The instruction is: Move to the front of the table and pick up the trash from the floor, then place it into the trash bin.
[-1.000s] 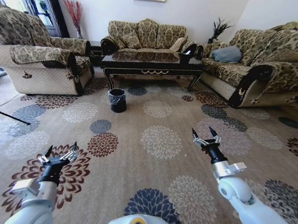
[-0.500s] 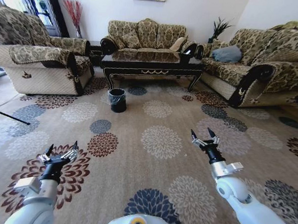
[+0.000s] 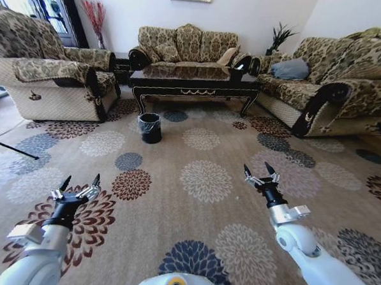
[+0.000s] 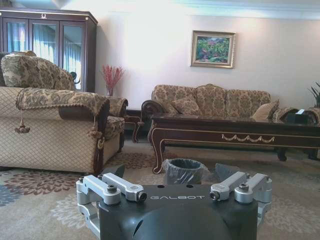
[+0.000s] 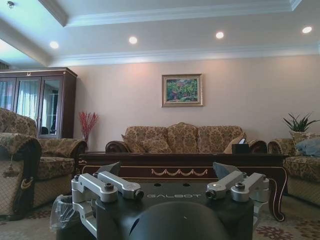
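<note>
The dark glossy table (image 3: pixel 193 84) with gold ornament stands at the far end of the carpet, between the sofas. The small black trash bin (image 3: pixel 150 127) with a clear liner sits on the floor just before the table's left leg. It also appears in the left wrist view as the bin (image 4: pixel 184 170) and at the edge of the right wrist view (image 5: pixel 61 214). I cannot make out the trash on the patterned carpet. My left gripper (image 3: pixel 81 181) hangs open over the carpet, near and to the left. My right gripper (image 3: pixel 256 168) is open too, near and to the right. Both hold nothing.
An armchair (image 3: pixel 53 78) stands on the left, a sofa (image 3: pixel 189 45) behind the table, and another sofa (image 3: pixel 334 86) on the right. A small black tissue box (image 5: pixel 240 148) rests on the tabletop. Wide flowered carpet (image 3: pixel 201 175) lies between me and the table.
The left gripper has shifted slightly forward and the right gripper has drifted a little to the left. The room's things keep their places.
</note>
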You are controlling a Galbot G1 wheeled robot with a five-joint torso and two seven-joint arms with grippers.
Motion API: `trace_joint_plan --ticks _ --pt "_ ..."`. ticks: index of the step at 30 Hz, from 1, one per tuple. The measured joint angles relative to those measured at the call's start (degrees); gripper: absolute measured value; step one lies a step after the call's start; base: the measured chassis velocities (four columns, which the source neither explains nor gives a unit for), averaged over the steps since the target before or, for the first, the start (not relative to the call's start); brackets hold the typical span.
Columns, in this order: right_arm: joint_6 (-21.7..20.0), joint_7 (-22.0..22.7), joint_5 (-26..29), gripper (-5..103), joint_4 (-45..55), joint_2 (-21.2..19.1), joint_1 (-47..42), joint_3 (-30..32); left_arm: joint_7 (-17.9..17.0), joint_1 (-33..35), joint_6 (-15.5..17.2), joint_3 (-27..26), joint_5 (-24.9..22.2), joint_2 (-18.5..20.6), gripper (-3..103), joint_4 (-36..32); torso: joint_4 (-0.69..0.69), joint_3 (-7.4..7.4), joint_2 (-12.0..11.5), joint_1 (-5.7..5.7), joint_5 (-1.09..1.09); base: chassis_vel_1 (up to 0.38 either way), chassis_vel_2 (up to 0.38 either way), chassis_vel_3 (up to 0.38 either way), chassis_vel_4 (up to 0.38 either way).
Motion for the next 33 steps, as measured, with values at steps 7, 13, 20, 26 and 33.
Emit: trace_joint_plan --ticks 7,13,20,26,33 --pt "-1.11 3.22 1.19 100 3.28 -1.53 0.43 1.30 -0.35 -0.76 2.02 -2.85 -3.02 0.63 100 -1.51 0.00 1.54 1.87 0.34 -0.01 0.000 0.000 0.000 0.000" --pt "-4.18 4.00 1.22 100 6.97 -3.54 0.49 4.47 -0.35 -2.18 4.16 -5.94 -5.65 1.47 100 -3.10 0.00 2.60 3.15 0.54 -0.01 0.000 0.000 0.000 0.000" --pt "-8.79 6.93 2.84 100 10.25 -7.07 2.15 7.16 1.08 -4.53 5.74 -10.47 -8.19 3.02 100 -2.51 0.00 4.12 4.98 0.89 -0.01 0.000 0.000 0.000 0.000" --pt "-9.28 7.08 2.94 100 10.83 -8.37 2.53 8.24 2.75 -5.82 6.05 -13.75 -9.39 3.98 100 -1.06 0.00 5.07 6.33 1.26 0.00 0.000 0.000 0.000 0.000" --pt "-14.35 5.36 3.92 100 11.27 -9.84 0.40 12.50 4.27 -6.28 6.05 -15.58 -9.34 4.45 100 0.25 0.00 6.12 7.79 1.67 0.00 0.000 0.000 0.000 0.000"
